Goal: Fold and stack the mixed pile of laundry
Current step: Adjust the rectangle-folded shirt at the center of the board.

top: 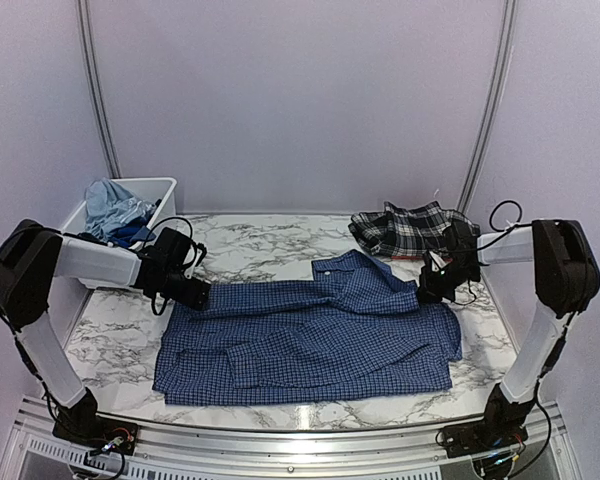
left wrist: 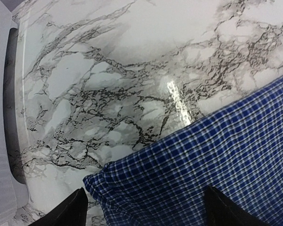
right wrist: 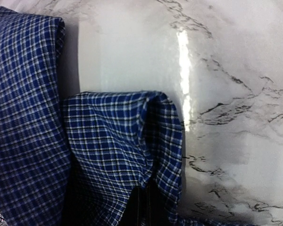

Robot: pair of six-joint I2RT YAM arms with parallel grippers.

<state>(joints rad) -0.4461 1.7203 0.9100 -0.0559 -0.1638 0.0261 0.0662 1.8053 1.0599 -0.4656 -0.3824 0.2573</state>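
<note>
The table [top: 260, 250] has a marble-pattern top and fills the lower half of the top view. The shirt [top: 310, 340], navy with a small check, lies spread open across the centre of the frame, with its collar toward the upper right. The plaid cloth [top: 405, 228], black and white, lies crumpled at the upper right, just beyond the shirt. The bin [top: 165, 190], white, stands at the upper left and holds the T-shirt [top: 110, 205], light blue and bunched.

The left gripper [top: 202, 295] is at the shirt's upper left corner. In the left wrist view this gripper [left wrist: 144, 207] is released: its fingers [left wrist: 73, 209] stand wide apart, with the shirt's corner [left wrist: 203, 169] between them.

The right gripper [top: 427, 292] is at the shirt's upper right edge. In the right wrist view it [right wrist: 142, 207] is clenched on a raised fold of the shirt [right wrist: 113, 141].
</note>
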